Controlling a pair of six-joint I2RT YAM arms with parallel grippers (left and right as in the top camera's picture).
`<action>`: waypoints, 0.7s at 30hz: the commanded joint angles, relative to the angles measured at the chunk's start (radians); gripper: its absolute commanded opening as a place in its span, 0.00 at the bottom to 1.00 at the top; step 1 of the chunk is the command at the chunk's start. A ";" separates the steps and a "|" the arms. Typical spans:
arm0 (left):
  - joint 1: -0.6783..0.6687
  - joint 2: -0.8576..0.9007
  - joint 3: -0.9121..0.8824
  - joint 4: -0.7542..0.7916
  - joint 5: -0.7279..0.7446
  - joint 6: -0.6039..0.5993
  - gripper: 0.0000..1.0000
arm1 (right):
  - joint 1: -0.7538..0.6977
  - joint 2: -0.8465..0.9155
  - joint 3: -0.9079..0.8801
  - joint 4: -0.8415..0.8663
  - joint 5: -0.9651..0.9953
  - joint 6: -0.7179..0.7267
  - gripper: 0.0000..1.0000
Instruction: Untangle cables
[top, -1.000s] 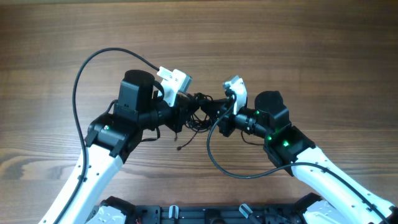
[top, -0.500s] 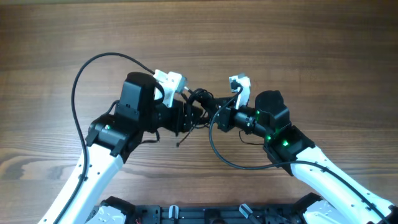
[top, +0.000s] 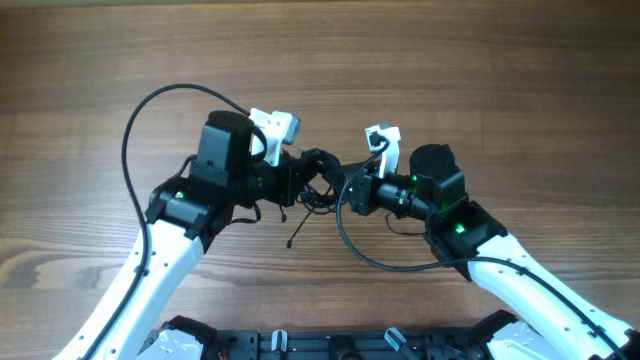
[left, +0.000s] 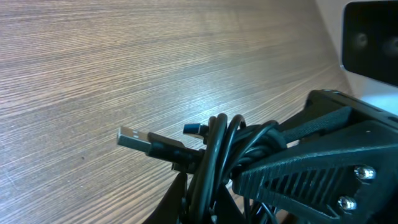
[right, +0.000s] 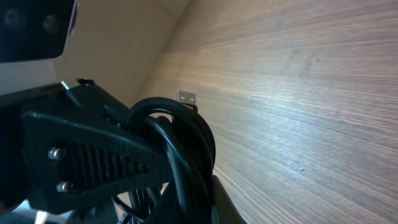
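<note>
Brown wood-grain surface (top: 480, 60) all the way across, with the two arms meeting roughly in the middle of it

From overhead, the cables (top: 318, 182) are bunched in a small dark knot held up between the two arms. The left pincer (top: 303, 176) is clenched on the knot from its side and the right pincer (top: 347, 188) is clamped onto it from the other, so the two sit nearly tip to tip. One loose strand (top: 298, 225) hangs down out of the knot and its end hangs in the air above the surface.

The left wrist view is a close-up: several black loops of the cables (left: 214, 165) are pressed right against a ribbed black finger (left: 298, 177), and a silver USB plug (left: 129, 137) pokes out to the left over the wood. The right wrist view is much the same, with the coil of cables (right: 186, 146) jammed beside its ribbed finger (right: 93, 152) and a small metal plug end (right: 186, 98) showing at the top.

The thicker arm cords (top: 135, 130) arc out wide and stay separate from the knot
</note>
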 joint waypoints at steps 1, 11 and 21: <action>0.055 -0.030 -0.003 0.021 -0.059 -0.020 0.04 | 0.008 -0.003 0.015 -0.004 -0.290 -0.079 0.05; 0.055 -0.030 -0.003 0.026 -0.060 -0.021 0.04 | -0.017 -0.003 0.015 -0.056 -0.173 -0.121 0.75; 0.056 -0.030 -0.003 0.011 -0.234 -0.123 0.04 | -0.061 -0.035 0.015 -0.013 -0.089 -0.117 0.84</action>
